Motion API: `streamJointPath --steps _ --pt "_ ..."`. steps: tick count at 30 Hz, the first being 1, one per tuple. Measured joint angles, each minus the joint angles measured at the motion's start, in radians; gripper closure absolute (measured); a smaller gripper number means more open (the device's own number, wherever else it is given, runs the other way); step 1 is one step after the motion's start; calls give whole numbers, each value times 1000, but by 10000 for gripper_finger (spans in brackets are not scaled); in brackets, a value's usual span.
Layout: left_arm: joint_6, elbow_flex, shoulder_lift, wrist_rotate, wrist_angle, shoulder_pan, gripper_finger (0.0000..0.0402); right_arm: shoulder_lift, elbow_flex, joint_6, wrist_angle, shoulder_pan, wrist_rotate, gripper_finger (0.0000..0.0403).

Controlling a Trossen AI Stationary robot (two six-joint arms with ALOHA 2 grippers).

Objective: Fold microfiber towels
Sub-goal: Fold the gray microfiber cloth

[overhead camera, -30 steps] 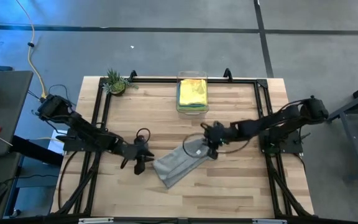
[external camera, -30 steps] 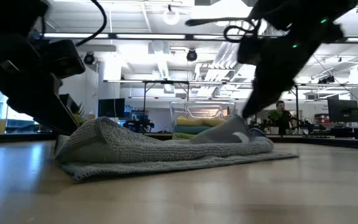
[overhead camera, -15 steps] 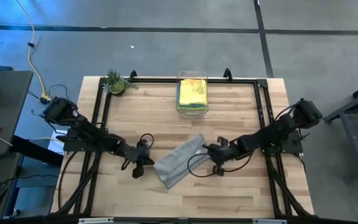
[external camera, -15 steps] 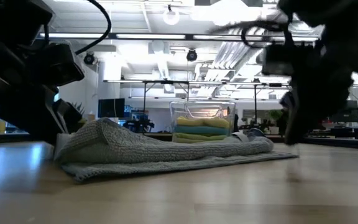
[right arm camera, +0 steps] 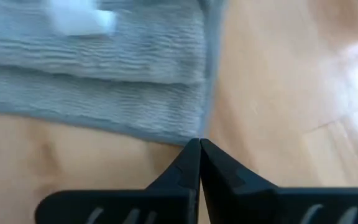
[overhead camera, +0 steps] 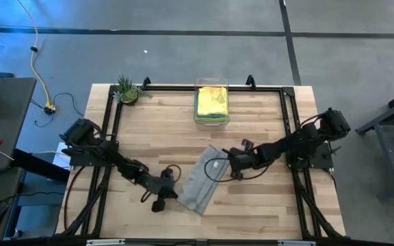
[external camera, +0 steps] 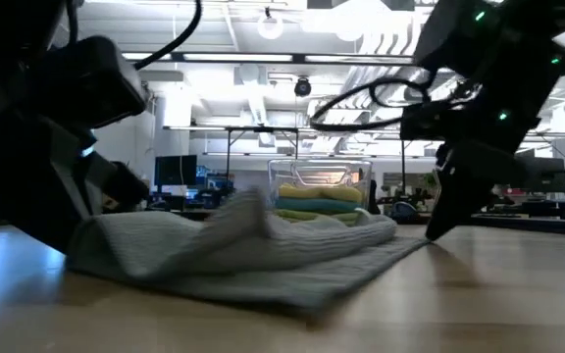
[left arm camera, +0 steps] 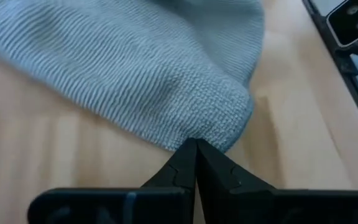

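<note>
Both grippers sit low on the wooden table [overhead camera: 265, 198], one at each end of a grey towel [overhead camera: 202, 183] that lies folded near the middle of the front half. On the left, the left gripper [overhead camera: 172, 193] has its two dark fingers [left arm camera: 191, 163] pressed together into a point right at a corner of the grey cloth — the wrist view shows the tips meeting at the fabric's edge, though whether any cloth is pinched between them cannot be told. On the right, the right gripper [overhead camera: 230, 162] is likewise closed, its fingers [right arm camera: 199, 163] meeting in a point at the edge of the towel's other end, where folded layers and a small white label [right arm camera: 79, 20] show.

From table height, the grey towel is a rumpled, low mound with one raised fold near its middle, the left arm dark beside it on one side and the right arm reaching down on the other.

At the back edge of the table, well apart from both arms, stands a clear plastic bin [overhead camera: 211, 120]. Inside it is a neat stack of folded towels [external camera: 320, 204] — a yellow one on top, with teal and lime green layers beneath it visible through the clear wall. A small potted plant [overhead camera: 127, 91] sits at the back left corner.
</note>
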Motion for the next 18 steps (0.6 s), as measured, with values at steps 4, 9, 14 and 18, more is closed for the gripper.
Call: streamJointPath --steps 4,9,14,18 --pt "29 83 81 -2 29 -3 401 1 -1 -83 -5 -64 19 402" --pt "84 168 182 2 117 22 401 -45 -1 -178 -44 -133 23 403" --pt "158 260 256 18 204 72 401 -145 -1 -201 -57 -138 0 403" --pt "198 288 268 77 216 109 402 -213 -20 -162 -33 -96 -22 403"
